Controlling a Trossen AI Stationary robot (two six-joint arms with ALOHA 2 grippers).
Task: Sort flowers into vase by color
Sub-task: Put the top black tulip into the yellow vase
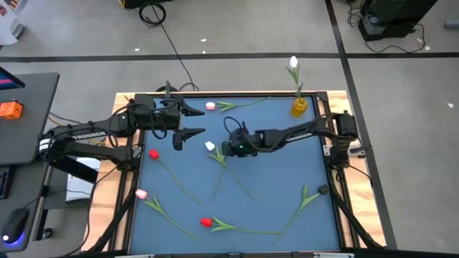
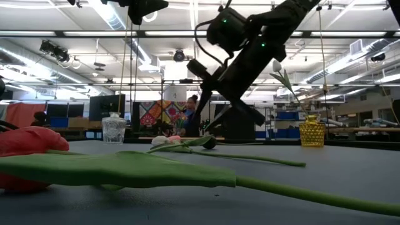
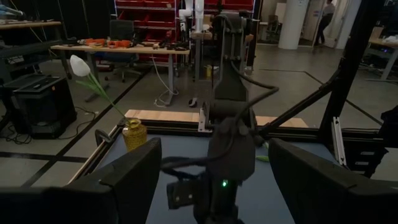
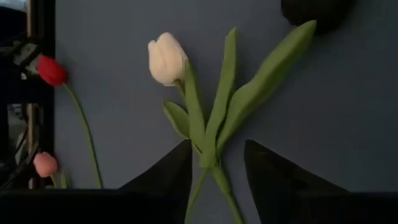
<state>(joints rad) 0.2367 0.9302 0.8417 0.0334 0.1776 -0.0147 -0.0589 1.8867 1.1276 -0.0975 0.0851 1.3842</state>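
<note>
My right gripper [image 4: 216, 163], spread over the thin green stem of the white artificial tulip [image 4: 166, 58], may also pinch the crossing second stem [image 4: 219, 180] and lift 2 flowers.

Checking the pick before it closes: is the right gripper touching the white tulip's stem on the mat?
Cannot tell. In the right wrist view the right gripper straddles the white tulip stem with open fingers, but no view plainly shows contact or gap.

Surface [image 1: 287, 179]: matt blue-grey covering, smooth, framed by pale bare wood. Flowers [image 4: 166, 59]: soft, matt, cloth-like petals and leaves. Yellow vase [image 3: 133, 133]: translucent, glossy, textured glass. Right gripper's fingers [image 4: 168, 177]: dark matt plastic. Clear vase [image 2: 114, 128]: cut glass.
</note>
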